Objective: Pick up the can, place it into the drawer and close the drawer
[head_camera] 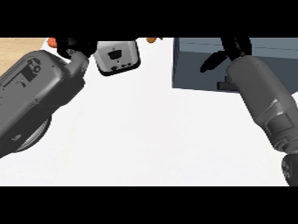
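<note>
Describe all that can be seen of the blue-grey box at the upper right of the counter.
The blue-grey box shows at the white counter's upper right, cut off by the view's top edge. It looks plain and matte, with straight edges and a sharp lower left corner. The right hand and forearm cross its middle; whether they touch it cannot be told.

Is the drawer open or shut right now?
Cannot tell. The right hand hangs over the blue-grey drawer unit; no gap or interior shows clearly.

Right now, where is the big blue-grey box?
In the head view, the blue-grey box sits on the white counter at the upper right, with the right hand over it.
</note>
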Motion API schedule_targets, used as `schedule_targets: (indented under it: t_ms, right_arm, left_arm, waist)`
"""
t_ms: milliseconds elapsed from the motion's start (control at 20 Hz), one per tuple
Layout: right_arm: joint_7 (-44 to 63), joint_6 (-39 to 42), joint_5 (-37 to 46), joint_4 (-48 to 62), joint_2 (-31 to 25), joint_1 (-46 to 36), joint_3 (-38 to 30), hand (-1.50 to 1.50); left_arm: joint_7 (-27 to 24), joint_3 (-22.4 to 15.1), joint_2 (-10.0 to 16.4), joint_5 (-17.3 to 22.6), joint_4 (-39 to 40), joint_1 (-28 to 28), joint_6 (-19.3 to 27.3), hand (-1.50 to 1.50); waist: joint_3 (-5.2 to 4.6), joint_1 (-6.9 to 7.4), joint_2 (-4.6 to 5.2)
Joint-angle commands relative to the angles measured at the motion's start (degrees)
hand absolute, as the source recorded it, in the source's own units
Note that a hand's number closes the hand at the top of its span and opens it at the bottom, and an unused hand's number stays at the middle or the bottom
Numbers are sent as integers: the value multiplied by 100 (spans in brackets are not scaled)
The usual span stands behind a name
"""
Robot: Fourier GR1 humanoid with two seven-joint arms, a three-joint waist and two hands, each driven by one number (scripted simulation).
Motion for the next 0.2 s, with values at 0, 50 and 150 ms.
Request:
schedule_targets:
  t_ms: [0,50,150]
  right_arm:
    - [-202,134,-841,-146,276,-280,-750,-150]
    - [-193,210,-836,-126,217,-357,-755,-150]
    - [-232,316,-943,-93,147,-342,-868,-150]
  left_arm:
    - [45,-16,63,-38,-114,134,8,-150]
    - [2,38,58,-26,-113,186,-22,-150]
    - [96,-36,183,-90,-397,258,29,-150]
  waist:
    - [-26,100,-20]
    - [-32,133,13]
    - [-35,139,-46]
